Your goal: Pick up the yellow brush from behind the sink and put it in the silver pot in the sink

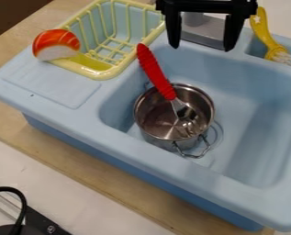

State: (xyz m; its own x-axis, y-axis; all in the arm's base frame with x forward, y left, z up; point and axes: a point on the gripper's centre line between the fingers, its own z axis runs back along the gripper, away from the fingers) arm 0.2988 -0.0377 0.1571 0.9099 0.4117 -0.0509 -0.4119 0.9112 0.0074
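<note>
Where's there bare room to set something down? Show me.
Bare: the ledge below the toy sushi and rack, and the basin floor right of the pot. Crowded: the pot, holding the red-handled utensil.

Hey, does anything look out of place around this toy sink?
The toy sushi sits at the edge of the yellow dish rack, slightly odd for food. The red-handled fork leaning in the metal pot seems ordinary. No spill or damage shows.
</note>
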